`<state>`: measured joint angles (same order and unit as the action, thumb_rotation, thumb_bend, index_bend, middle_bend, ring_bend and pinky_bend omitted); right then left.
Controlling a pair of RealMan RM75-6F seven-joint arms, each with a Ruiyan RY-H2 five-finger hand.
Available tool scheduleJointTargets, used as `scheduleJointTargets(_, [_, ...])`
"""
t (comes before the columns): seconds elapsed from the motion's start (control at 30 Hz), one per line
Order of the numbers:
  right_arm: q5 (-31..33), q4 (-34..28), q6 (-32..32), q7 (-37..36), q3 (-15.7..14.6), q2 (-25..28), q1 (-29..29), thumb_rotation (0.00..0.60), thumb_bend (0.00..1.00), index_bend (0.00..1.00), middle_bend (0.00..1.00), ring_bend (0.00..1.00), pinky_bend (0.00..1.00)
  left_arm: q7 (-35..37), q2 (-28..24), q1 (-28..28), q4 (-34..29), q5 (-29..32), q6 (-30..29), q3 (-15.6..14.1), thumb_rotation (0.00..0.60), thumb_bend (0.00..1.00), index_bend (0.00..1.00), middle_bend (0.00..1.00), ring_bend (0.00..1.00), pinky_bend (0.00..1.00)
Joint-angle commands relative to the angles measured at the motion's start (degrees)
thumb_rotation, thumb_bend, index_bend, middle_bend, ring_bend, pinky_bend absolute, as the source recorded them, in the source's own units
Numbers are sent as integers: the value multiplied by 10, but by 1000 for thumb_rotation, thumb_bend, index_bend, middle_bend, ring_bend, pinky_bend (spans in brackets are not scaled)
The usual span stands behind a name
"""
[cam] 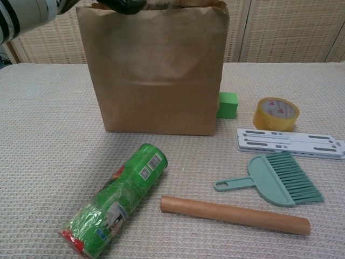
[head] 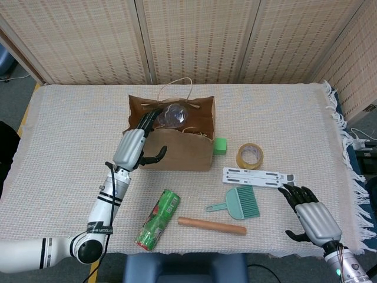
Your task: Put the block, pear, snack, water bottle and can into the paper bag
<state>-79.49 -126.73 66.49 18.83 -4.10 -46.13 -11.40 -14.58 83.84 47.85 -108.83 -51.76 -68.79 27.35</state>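
Crinkled clear-plastic water bottle (head: 172,114) — inside brown paper bag (head: 177,154).

I work at a staged test bench in what looks like a lab or an office corner, not a home. My table (head: 70,135) wears a woven beige cloth with a fringed edge (head: 347,153), and folding woven-panel screens (head: 194,38) close it off behind. Grey office flooring (head: 15,94) shows at the left, and a power strip with cables (head: 360,141) lies at the right.
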Motion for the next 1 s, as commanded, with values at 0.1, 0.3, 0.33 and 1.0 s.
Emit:
scheduleJointTargets(0.1, [-4,-2,4,2,-2,0,3,600,95,0,0,0,0,4,-8,-2,-10,0,-4,0,600,392,0,0,0,112])
scheduleJointTargets(0.3, [-9,-1,8,-2,-4,2,6,600,95,0,0,0,0,23,-40,-32,-30,-12,-19,-12,600,421,0,0,0,119])
scheduleJointTargets(0.33, [-10,-1,8,-3,-5,3,7,600,96,0,0,0,0,30,-50,-41,-33,-23,-22,-19,600,432,0,0,0,121])
scheduleJointTargets(1.0, [-22,-6,9,1,-8,0,10,600,96,0,0,0,0,216,-181,-203,182,-440,-125,-221,600,499,291,332,268,383])
